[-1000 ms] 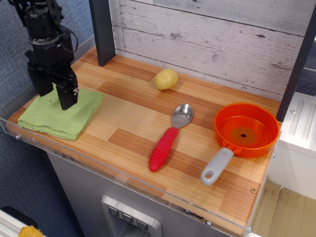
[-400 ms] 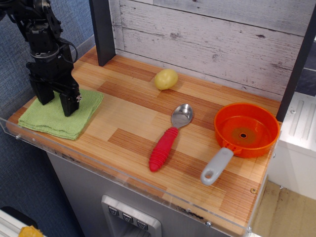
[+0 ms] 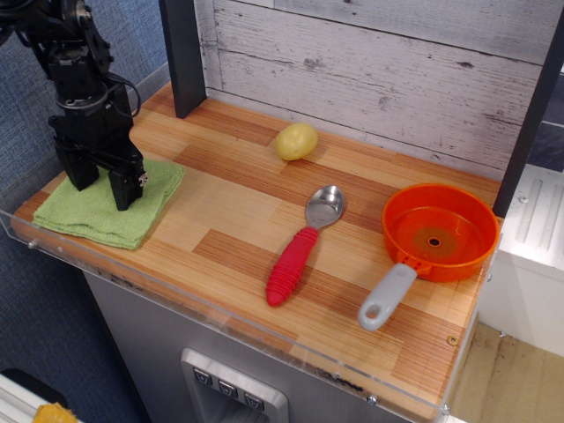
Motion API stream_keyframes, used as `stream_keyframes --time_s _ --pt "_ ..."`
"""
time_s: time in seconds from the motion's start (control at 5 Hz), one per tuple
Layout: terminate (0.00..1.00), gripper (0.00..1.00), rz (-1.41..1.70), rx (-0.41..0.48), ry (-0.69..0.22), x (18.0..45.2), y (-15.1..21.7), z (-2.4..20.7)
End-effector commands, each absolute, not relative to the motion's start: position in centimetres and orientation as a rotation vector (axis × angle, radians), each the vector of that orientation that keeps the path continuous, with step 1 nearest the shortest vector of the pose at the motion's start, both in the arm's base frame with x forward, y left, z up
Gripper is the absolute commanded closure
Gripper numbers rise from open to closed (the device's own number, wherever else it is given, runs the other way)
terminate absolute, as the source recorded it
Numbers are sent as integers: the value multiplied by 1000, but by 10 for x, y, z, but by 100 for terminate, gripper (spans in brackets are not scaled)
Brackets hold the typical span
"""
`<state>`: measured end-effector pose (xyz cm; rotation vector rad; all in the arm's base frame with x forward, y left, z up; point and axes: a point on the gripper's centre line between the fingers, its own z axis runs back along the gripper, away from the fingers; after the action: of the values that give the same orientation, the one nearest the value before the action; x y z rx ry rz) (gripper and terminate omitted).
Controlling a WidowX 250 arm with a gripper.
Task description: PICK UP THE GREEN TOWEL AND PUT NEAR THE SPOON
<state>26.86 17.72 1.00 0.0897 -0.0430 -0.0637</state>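
Green towel (image 3: pixel 106 205) flat at frame left under the hand (image 3: pixel 101 183), fingers apart, spoon (image 3: pixel 302 242) handle pointing lower left, orange pan (image 3: pixel 438 231) empty, tabletop (image 3: pixel 229 211).

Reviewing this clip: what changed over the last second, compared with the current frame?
The tool kept its fingers about as wide open and settled lower on the green towel, one finger at either side of its middle. Nothing is gripped yet. The towel, spoon, pan and yellow potato stayed put.
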Motion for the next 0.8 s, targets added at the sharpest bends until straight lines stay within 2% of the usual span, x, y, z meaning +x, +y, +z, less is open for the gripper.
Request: stream_keyframes --time_s 0.0,0.6 --pt "0 0 -142 104 -68 267 151 21" --pt "0 0 -243 75 -72 267 109 19"
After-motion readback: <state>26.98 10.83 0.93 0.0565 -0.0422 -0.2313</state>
